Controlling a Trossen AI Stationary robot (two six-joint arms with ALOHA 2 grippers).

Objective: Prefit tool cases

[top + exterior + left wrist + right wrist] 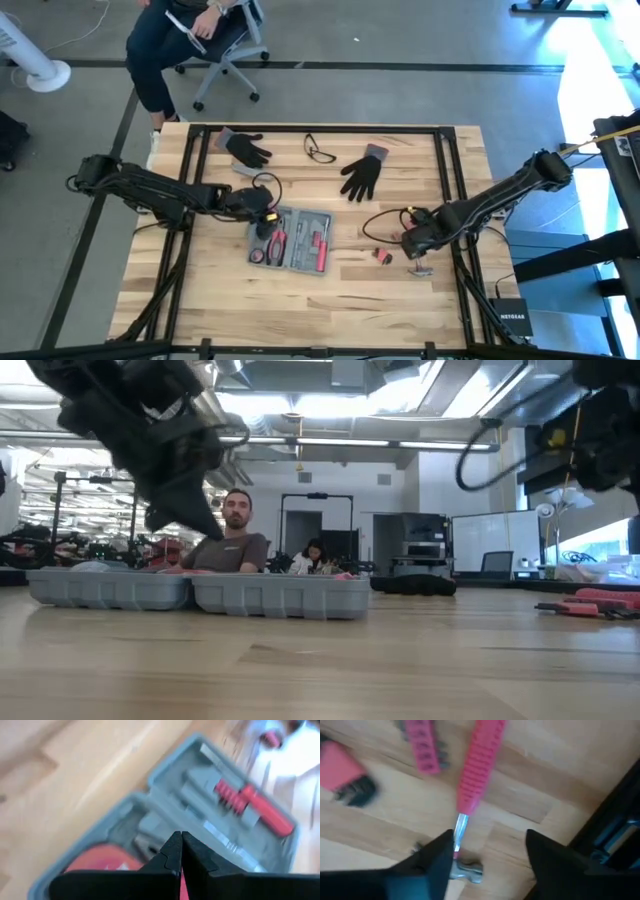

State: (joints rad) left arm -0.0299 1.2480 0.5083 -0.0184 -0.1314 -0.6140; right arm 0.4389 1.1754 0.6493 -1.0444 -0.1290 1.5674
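Left gripper (181,851): I read its fingers pressed together, empty, poised above the tool case (290,240), a flat blue-grey moulded plastic shell lying open at table centre. Right gripper (487,852): fingers spread wide in the air above the steel shaft of a hammer (477,775) with ribbed red handle.
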